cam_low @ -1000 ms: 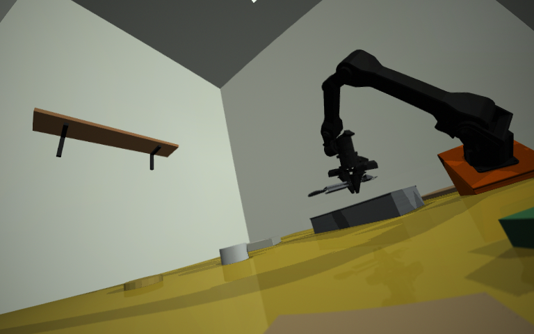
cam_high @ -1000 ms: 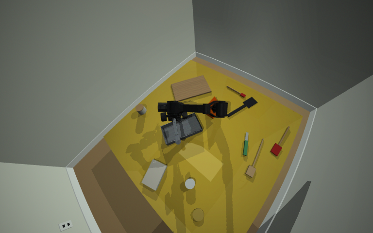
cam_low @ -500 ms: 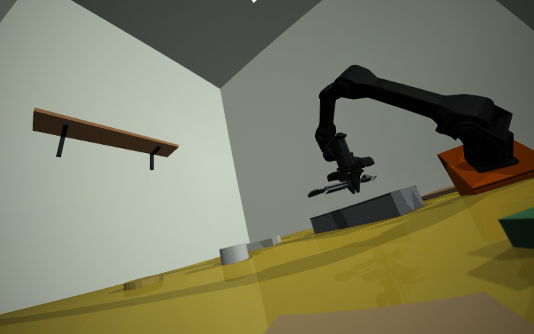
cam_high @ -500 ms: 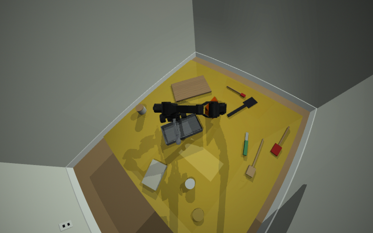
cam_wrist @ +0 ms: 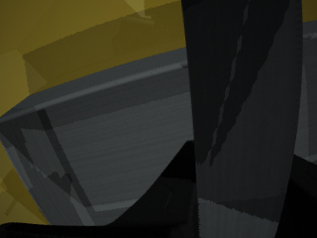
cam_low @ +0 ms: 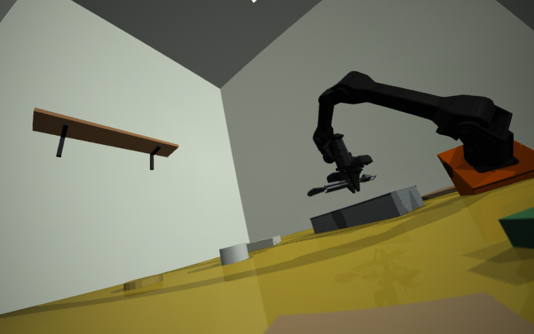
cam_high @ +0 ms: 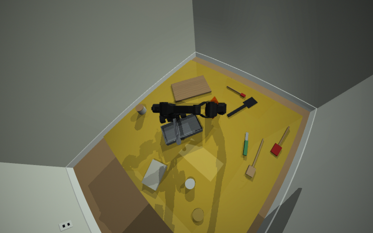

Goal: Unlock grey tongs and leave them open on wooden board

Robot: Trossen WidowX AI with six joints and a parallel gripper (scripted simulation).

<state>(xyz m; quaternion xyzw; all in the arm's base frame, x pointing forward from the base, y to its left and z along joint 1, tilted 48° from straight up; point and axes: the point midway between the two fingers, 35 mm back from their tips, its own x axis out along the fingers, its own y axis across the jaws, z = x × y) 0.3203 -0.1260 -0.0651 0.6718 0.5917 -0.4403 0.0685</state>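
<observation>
Exterior view: my jaws clamp the grey tongs (cam_low: 338,186), lifted clear above the roasting tin (cam_low: 366,212), near level. Pickup done; unlocking and placing on wooden board (cam_high: 191,88) remain.

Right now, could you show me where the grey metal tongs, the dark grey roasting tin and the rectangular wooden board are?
Grey metal tongs (cam_low: 328,188), exterior view, on the arms, left of the pincer.
Dark grey roasting tin (cam_low: 366,212), exterior view, on its side wall.
Rectangular wooden board (cam_high: 191,88), top view, on its middle.

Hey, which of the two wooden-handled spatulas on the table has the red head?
The red-headed spatula lies nearest the table's right edge in the top view. The tan-headed spatula lies to its left, beside the green-handled tool.
</observation>
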